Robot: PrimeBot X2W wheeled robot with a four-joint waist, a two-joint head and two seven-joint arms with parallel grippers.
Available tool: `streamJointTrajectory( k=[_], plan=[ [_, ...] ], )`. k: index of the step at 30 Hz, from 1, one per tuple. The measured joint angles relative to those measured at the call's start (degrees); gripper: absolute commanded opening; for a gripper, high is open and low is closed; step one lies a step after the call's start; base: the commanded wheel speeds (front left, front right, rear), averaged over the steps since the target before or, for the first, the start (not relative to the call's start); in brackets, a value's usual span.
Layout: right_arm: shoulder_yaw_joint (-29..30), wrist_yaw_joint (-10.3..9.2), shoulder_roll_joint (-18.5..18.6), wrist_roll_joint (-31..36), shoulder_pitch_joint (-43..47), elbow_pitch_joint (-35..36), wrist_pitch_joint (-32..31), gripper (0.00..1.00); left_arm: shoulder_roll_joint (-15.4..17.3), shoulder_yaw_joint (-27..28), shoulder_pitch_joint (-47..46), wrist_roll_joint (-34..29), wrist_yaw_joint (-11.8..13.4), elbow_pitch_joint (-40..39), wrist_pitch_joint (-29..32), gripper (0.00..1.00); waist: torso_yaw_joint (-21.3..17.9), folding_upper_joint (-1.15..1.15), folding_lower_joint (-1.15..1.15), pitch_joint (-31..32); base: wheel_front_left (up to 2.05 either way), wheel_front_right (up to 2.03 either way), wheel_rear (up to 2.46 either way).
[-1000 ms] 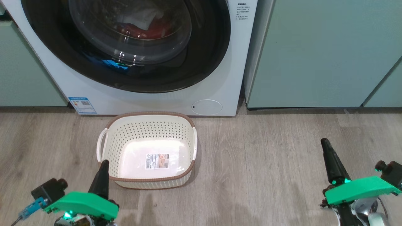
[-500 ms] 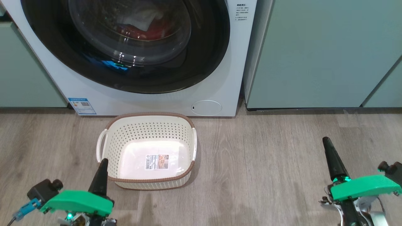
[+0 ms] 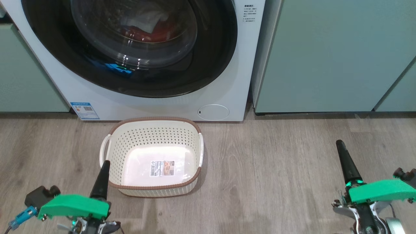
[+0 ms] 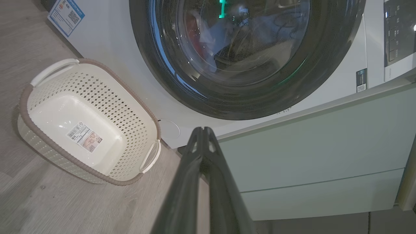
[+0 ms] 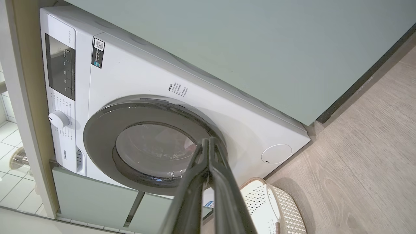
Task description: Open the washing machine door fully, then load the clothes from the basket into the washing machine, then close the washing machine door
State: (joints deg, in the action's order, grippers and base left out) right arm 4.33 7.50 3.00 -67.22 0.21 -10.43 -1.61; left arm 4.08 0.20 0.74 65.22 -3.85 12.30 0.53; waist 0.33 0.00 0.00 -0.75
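My left gripper (image 3: 104,165) and right gripper (image 3: 340,145) are both pinched shut on nothing, well above the floor (image 3: 276,182). The clothes (image 3: 159,32), soft and light, lie behind the door (image 3: 136,55) of the washing machine (image 3: 162,109), which looks closed; the basket (image 3: 152,119) before it is empty. The door's glossy rim (image 3: 213,58) looks stiff and likely slippery, so I'd hook its edge.

Home laundry nook: washing machine (image 3: 146,107), cabinets (image 3: 325,55)
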Motion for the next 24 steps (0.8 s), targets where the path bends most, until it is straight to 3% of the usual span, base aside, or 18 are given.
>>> streamJointTrajectory(
  k=[24],
  plan=[
    [0.9, -0.01, 0.0, -15.1, -1.8, -3.1, -1.9, 0.0, -0.8, 2.3, -2.2, 15.5, -1.8, 1.9, 3.3, 0.0, -0.2, 0.0, 0.01, 0.3, 0.0, 0.0, 0.0]
  ],
)
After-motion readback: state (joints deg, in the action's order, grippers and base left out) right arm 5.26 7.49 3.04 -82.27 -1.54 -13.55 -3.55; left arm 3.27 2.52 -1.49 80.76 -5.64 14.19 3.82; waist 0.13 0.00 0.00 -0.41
